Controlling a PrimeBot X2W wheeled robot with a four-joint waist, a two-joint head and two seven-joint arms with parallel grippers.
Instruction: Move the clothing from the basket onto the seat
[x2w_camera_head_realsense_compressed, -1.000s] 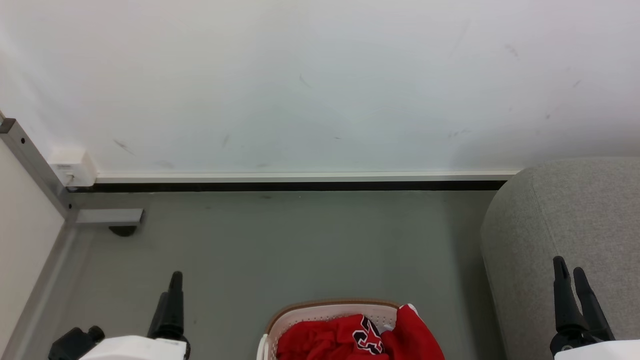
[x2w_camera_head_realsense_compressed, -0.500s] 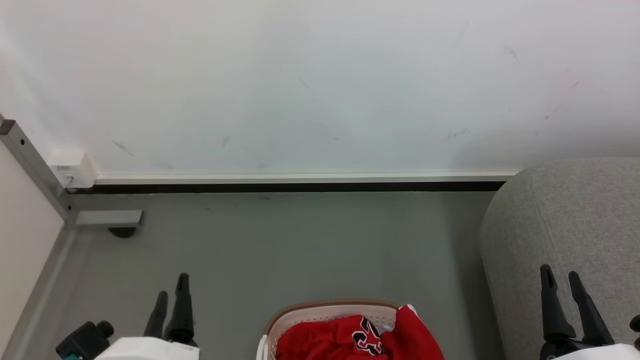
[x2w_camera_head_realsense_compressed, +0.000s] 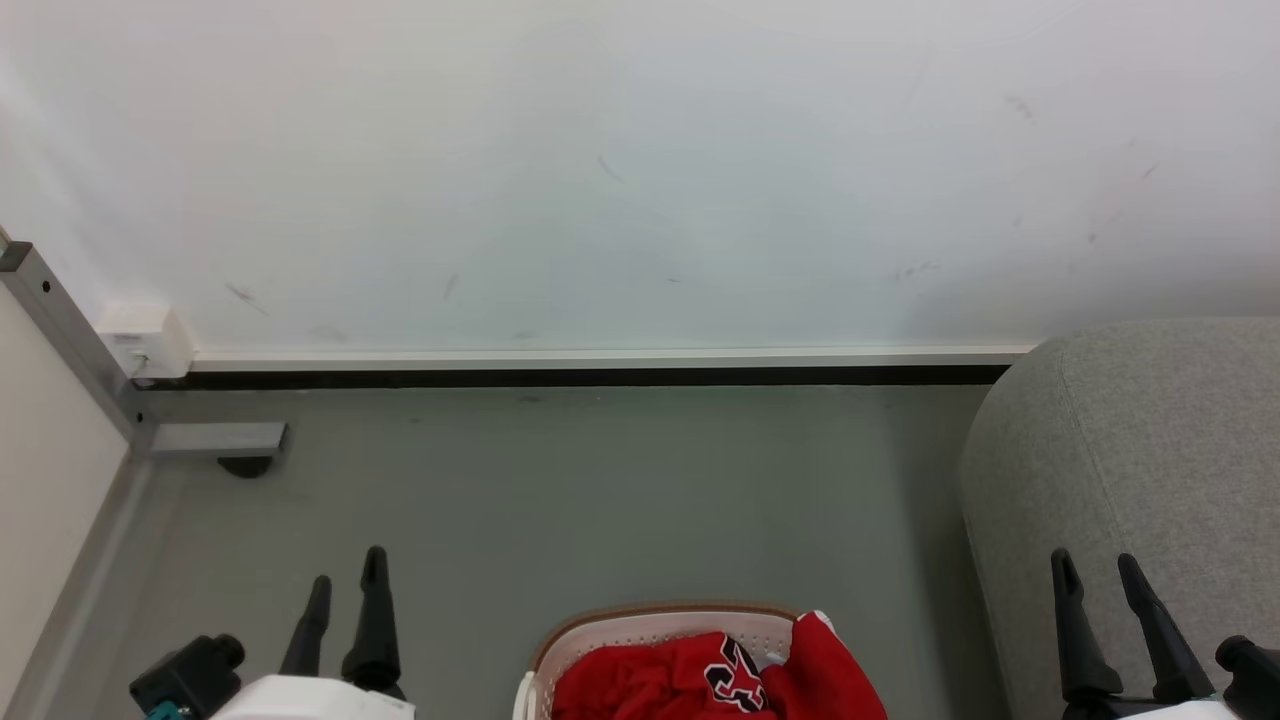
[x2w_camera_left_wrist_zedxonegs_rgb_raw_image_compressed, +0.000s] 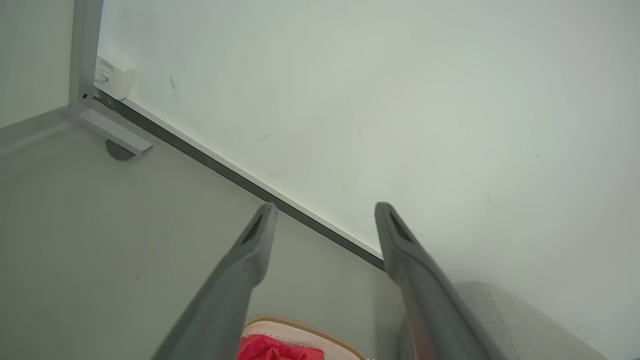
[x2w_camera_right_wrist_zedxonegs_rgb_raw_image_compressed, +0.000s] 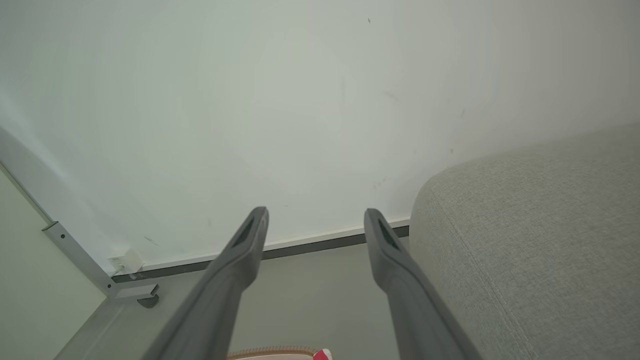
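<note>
Basket: white, brown rim, on the floor, near centre.
Clothes: red heap with black-and-white numerals, inside the basket, one fold over its right rim.
Left gripper: fingers spread, empty, left of the basket.
Right gripper: fingers spread, empty, before the seat.
Seat: grey, rounded edge, right of the basket.
Wall: white, far, dark skirting at its foot.

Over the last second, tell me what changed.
Both grippers stayed open: the left gripper edged right in the head view; the right gripper slid left and lower. Neither holds anything. The clothing stayed in the basket, the seat unmoved.
</note>
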